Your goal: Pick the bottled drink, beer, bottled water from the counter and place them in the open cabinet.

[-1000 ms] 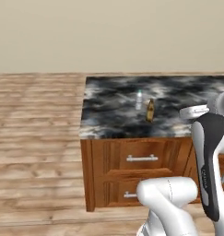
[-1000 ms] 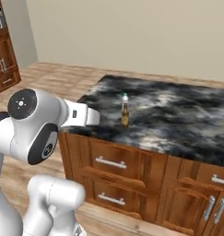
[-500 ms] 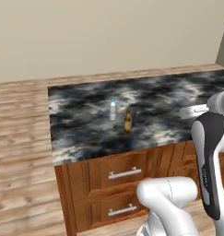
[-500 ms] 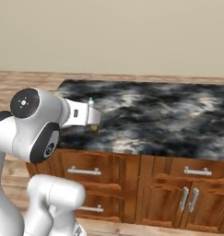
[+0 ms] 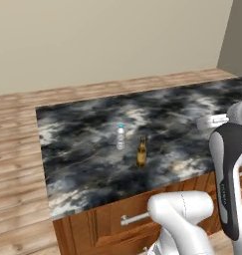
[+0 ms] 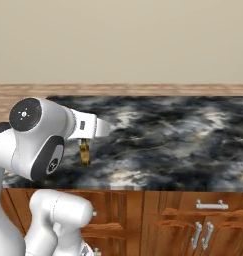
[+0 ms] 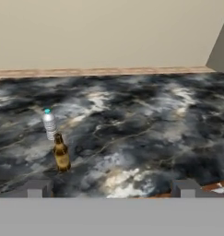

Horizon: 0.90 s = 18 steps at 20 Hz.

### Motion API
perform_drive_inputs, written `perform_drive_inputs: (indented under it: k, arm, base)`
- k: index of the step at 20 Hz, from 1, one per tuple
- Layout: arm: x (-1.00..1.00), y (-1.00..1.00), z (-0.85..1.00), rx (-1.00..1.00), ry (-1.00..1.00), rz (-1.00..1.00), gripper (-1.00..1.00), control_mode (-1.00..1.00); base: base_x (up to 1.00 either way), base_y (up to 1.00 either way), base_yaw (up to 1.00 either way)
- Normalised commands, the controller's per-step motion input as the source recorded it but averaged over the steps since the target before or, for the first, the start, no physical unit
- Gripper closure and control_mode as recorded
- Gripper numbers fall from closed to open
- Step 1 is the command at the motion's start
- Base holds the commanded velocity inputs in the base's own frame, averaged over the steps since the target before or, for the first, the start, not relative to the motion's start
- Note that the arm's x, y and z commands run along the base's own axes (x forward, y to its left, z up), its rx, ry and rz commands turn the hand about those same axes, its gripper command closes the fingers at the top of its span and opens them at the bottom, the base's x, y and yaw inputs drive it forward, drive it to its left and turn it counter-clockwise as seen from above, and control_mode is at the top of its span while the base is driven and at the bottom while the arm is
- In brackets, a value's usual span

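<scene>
The bottled water (image 5: 120, 137), clear with a blue-green cap, stands on the marbled counter (image 5: 87, 149) near its left part. Just right of it and nearer to me stands the amber beer (image 5: 141, 152). In the hand view the bottled water (image 7: 49, 124) and the beer (image 7: 61, 153) are at the left, well ahead of my gripper (image 7: 112, 189). Its fingertips (image 7: 39, 188) stand wide apart, open, with nothing between them, above the counter's (image 7: 145, 129) near edge. In the right base view the beer (image 6: 84, 152) peeks out below my arm. The bottled drink and the open cabinet are out of view.
Wooden drawers with a grey handle (image 5: 135, 217) sit under the counter, and cabinet doors with bar handles (image 6: 203, 234) are at the right. Wood floor (image 5: 18, 149) lies left of the counter. A beige wall (image 5: 107, 40) runs behind it.
The whole picture has shifted: the base has driven, and the counter is now closer and seen more head-on. The bottles stand as before. The gripper stays open.
</scene>
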Motion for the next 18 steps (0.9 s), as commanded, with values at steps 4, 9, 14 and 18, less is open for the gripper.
perform_drive_inputs:
  k: [4,9,14,18]
  arm:
    - [0.00,0.00,0.00,0.00,0.00,0.00,-1.00,1.00]
    - [0.00,0.00,0.00,0.00,0.00,0.00,-1.00,1.00]
    - [0.00,0.00,0.00,0.00,0.00,0.00,-1.00,1.00]
    - [0.00,0.00,0.00,0.00,0.00,0.00,-1.00,1.00]
  base:
    - [0.62,-0.07,0.28]
    - [0.44,-0.13,0.31]
    - [0.27,-0.10,0.18]
    - [0.16,-0.01,0.05]
